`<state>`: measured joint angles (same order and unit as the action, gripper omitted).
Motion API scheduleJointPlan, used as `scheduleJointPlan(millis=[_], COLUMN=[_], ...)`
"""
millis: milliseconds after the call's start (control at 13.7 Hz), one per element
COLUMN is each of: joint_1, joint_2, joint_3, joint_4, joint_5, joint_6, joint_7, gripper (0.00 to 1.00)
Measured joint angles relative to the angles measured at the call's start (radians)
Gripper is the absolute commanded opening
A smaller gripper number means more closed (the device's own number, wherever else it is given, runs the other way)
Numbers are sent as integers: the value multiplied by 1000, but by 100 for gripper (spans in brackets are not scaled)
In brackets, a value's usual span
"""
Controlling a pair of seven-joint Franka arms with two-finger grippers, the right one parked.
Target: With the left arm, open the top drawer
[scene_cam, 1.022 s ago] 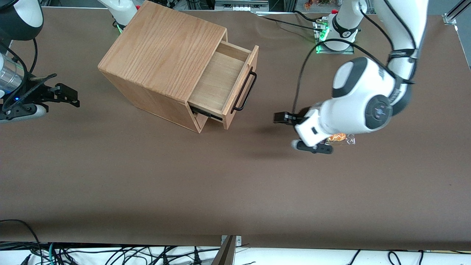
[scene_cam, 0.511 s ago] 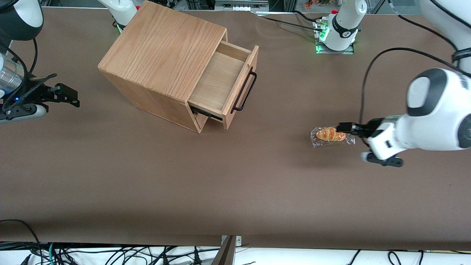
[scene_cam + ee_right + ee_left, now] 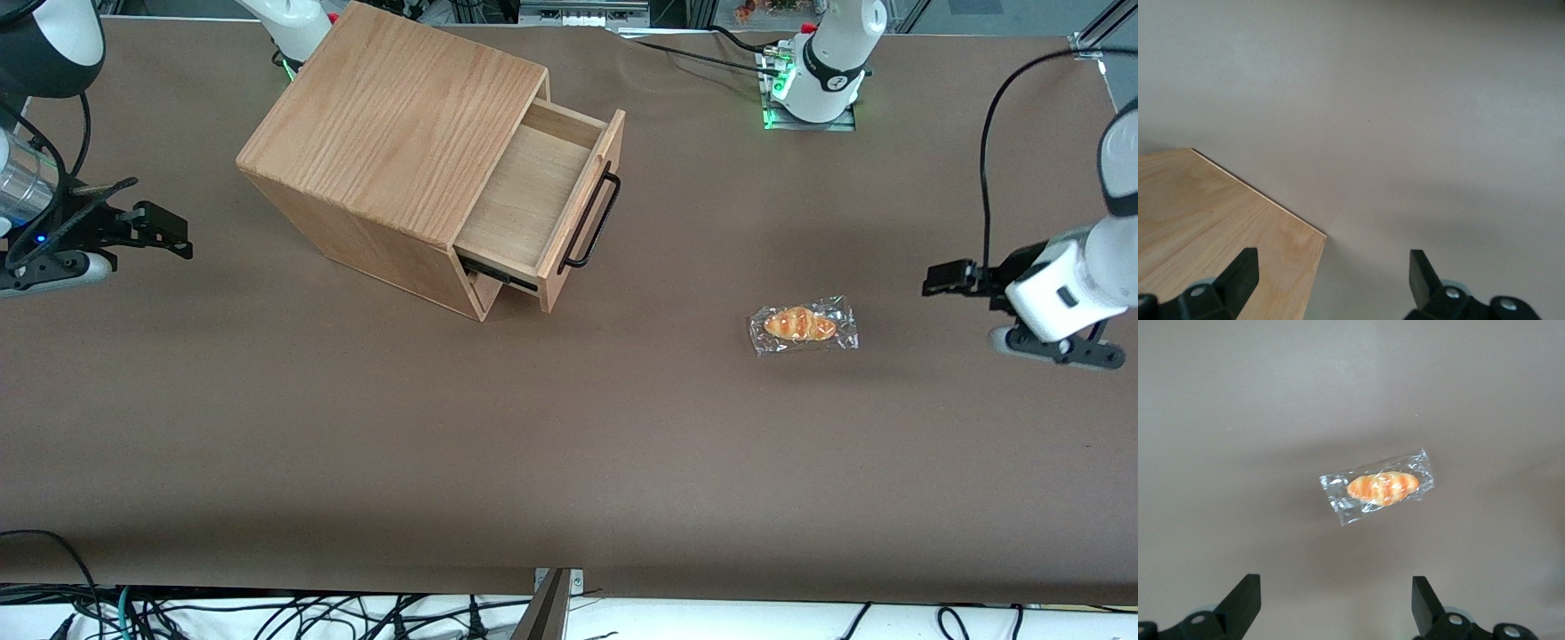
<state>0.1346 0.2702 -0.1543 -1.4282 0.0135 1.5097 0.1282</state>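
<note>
Black-fingered and spread wide with nothing between its fingers, the hand [image 3: 942,278] [image 3: 1336,603] has drawn away toward the working arm's end of the counter [image 3: 356,427], uncovering a wrapped bread roll [image 3: 803,325] [image 3: 1379,487] that the left arm [image 3: 1080,276], now cut off at the frame edge, hid before. Brown matting covers the counter. Farther back, the top drawer [image 3: 544,196] stays pulled out of its wooden box [image 3: 391,133], handle [image 3: 591,220] untouched.

Top drawer [image 3: 540,191]: light oak grain, black handle [image 3: 591,220]. Tabletop [image 3: 569,444]: brown. Gripper [image 3: 1336,607]: black, above tabletop. Wrapped bun [image 3: 802,325]: orange.
</note>
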Motion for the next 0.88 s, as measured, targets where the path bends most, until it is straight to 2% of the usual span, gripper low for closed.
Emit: scheduleJointPlan(millis=[146,365,876], joint_1=[-47,-78,-83], joint_2=[-99,-205,-213], joint_3=[46,54,66], joint_4=[-35,-65,-128], joint_5=[0,0,0], joint_6=[2,-3,93], joint_7=[0,-1,-1], gripper=[100,100,100])
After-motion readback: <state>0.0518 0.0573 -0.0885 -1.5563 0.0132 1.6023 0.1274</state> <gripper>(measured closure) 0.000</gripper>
